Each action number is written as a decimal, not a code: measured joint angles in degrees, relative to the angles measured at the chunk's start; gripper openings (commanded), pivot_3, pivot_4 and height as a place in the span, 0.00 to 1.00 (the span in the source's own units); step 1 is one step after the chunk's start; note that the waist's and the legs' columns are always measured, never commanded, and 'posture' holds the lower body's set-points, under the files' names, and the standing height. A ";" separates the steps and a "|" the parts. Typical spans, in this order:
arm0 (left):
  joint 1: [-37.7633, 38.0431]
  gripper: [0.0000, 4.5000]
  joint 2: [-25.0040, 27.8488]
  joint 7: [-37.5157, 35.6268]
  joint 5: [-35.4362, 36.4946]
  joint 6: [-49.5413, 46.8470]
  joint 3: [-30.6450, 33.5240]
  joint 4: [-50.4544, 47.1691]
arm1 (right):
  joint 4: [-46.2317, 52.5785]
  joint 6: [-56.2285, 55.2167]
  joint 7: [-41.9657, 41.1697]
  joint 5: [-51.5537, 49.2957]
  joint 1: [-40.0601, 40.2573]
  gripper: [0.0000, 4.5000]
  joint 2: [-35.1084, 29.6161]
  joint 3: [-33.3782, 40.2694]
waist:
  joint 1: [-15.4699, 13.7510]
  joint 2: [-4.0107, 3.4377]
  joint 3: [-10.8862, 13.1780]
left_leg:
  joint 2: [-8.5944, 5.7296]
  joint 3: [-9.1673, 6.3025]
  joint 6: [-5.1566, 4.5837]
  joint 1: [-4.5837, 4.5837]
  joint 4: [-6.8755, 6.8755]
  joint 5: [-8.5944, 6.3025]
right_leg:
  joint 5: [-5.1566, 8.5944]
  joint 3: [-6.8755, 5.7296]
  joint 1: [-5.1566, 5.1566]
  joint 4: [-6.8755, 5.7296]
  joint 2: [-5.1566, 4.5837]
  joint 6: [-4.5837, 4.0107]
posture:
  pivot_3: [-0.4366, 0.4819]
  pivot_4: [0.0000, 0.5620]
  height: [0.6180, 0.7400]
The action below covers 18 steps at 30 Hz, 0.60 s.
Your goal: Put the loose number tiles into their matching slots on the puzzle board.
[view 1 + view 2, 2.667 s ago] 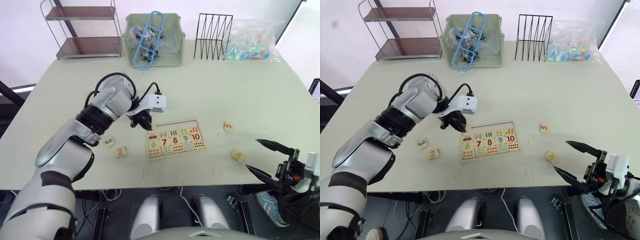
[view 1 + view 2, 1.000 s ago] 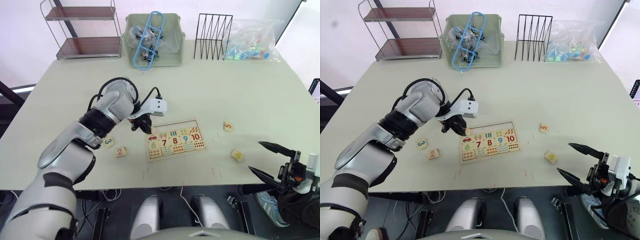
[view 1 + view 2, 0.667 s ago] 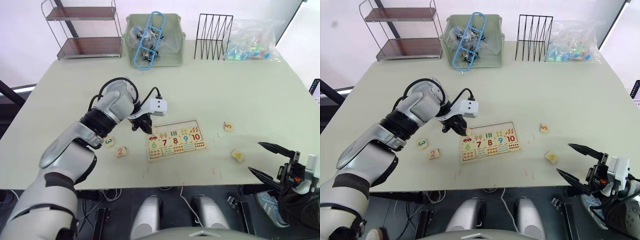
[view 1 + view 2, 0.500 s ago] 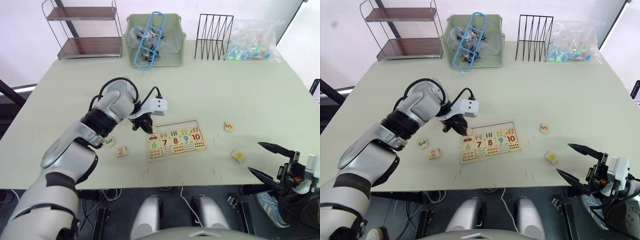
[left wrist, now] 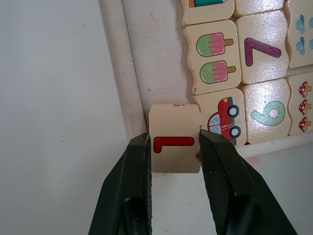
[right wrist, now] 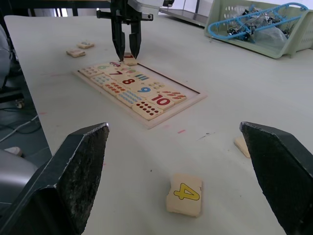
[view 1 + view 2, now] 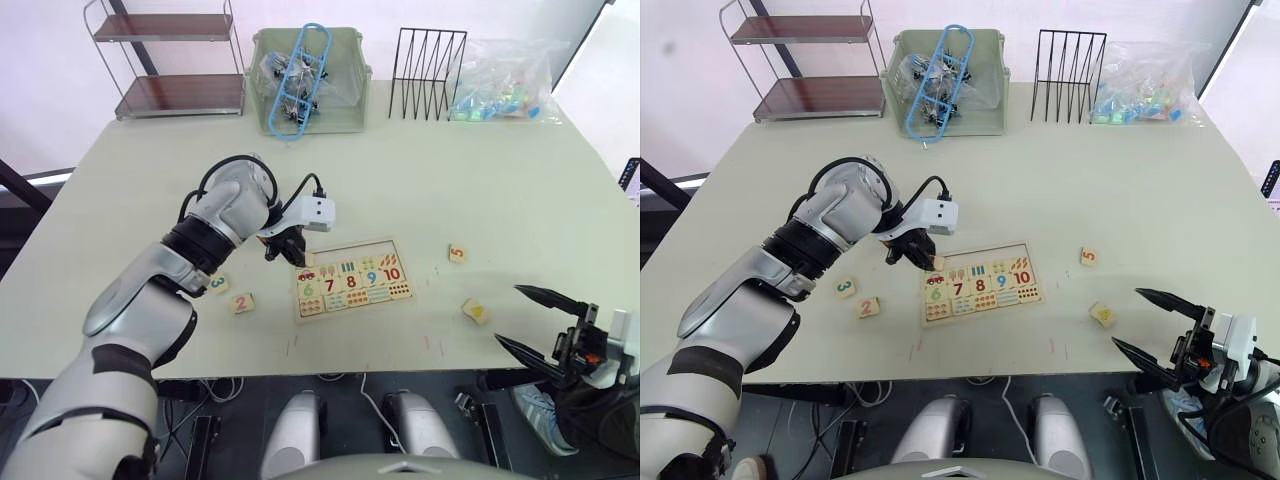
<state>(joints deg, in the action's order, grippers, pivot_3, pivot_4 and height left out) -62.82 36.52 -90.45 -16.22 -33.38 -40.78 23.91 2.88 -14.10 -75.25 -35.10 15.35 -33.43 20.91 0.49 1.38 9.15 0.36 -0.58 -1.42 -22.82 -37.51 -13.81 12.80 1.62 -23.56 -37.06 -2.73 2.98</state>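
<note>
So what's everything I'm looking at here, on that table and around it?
Puzzle board: one, light wood, table centre.
Tile 1: one, red digit, held at the board's corner by the car picture.
Tile 3 and tile 2: two, green and red digits, left of the board.
Tile 5 and tile 4: two, orange and yellow digits, right of the board.
Green basket: one, far side, holding blue hangers.
Black wire rack: one, far side.
Bag of colourful bits: one, far right.
Metal shelf: one, far left.
Left end effector: black, shut on tile 1.
Right end effector: black, open, over the table's near right part.
</note>
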 measured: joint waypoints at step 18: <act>0.42 1.00 1.70 -0.27 4.32 -8.10 0.36 -3.28 | 0.56 0.01 0.64 0.56 -0.06 1.00 0.00 -0.21 | 0.18 -0.01 0.02 | 0.01 -0.02 0.00 -0.03 0.00 0.00 | 0.00 -0.01 -0.03 -0.01 0.01 0.00 | 0.48 0.27 1.00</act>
<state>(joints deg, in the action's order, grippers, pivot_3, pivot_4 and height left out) -62.40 38.22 -90.72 -11.90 -41.48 -40.43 20.63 3.43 -14.09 -74.61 -34.55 15.30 -33.42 20.70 0.67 1.37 9.18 0.38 -0.60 -1.42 -22.85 -37.50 -13.81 12.80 1.61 -23.59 -37.07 -2.71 2.98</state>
